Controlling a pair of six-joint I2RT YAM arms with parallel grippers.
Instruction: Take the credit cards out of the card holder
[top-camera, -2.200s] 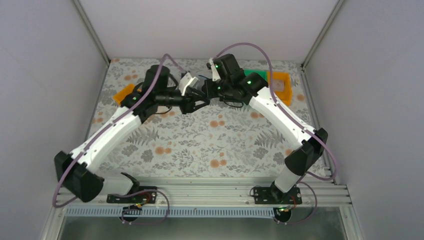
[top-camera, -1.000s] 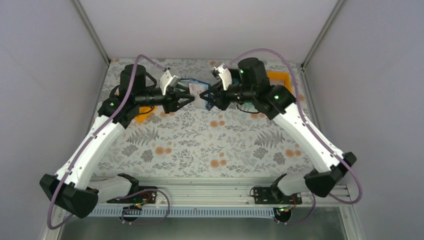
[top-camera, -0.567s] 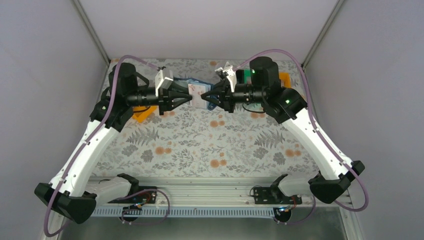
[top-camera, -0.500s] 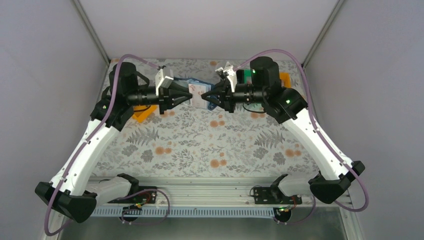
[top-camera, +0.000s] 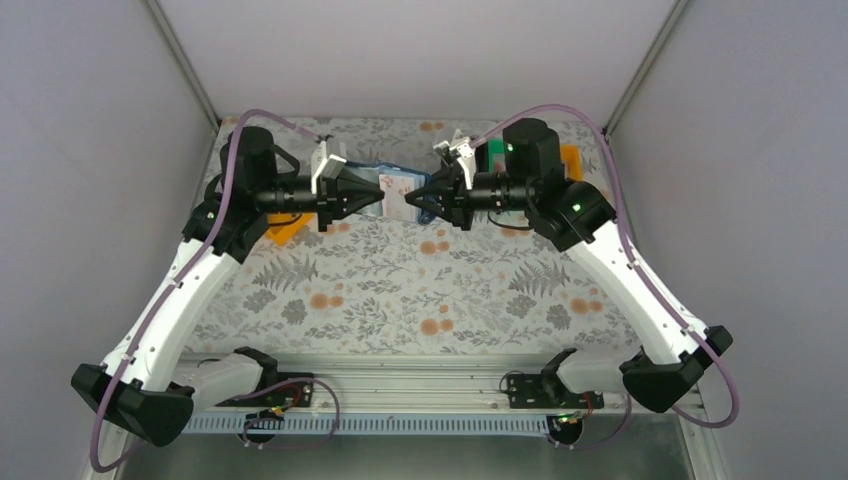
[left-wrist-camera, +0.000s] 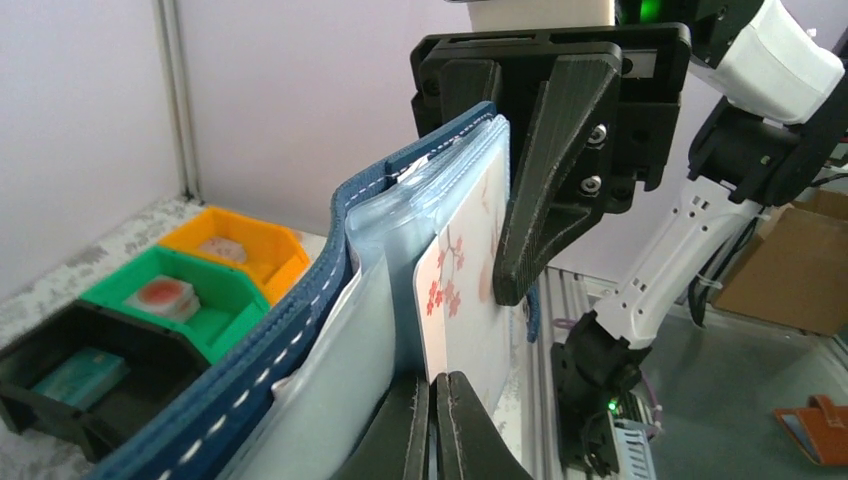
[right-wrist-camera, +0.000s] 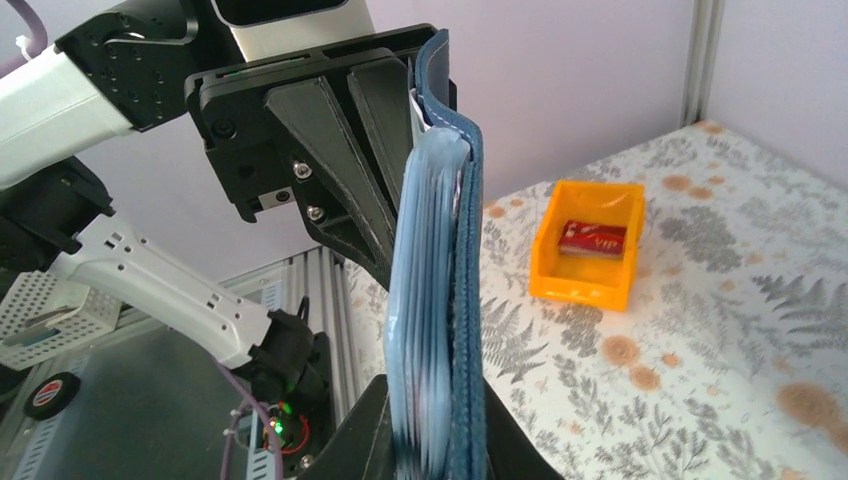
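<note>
The navy card holder (top-camera: 392, 177) hangs upright in the air over the back middle of the table, and my right gripper (top-camera: 420, 197) is shut on its folded end. In the right wrist view its pale blue sleeves (right-wrist-camera: 432, 300) stand edge-on between my right gripper's (right-wrist-camera: 437, 398) two fingers. A white credit card (left-wrist-camera: 470, 290) printed with red blossoms sticks out of the card holder (left-wrist-camera: 300, 330). My left gripper (left-wrist-camera: 432, 380) is shut on that card's near edge, tip to tip with the right gripper (left-wrist-camera: 545, 200). In the top view the left gripper (top-camera: 377, 196) meets the card (top-camera: 401, 203).
An orange bin (right-wrist-camera: 590, 245) holding a red card sits on the floral table under the left arm (top-camera: 283, 228). An orange bin (left-wrist-camera: 240, 245), a green bin (left-wrist-camera: 170, 300) and a black bin (left-wrist-camera: 80, 375) with a teal card stand in a row at the back right.
My left gripper's jaws have closed on the blossom card's edge. The right gripper with the card holder has risen; both arms now face each other level.
</note>
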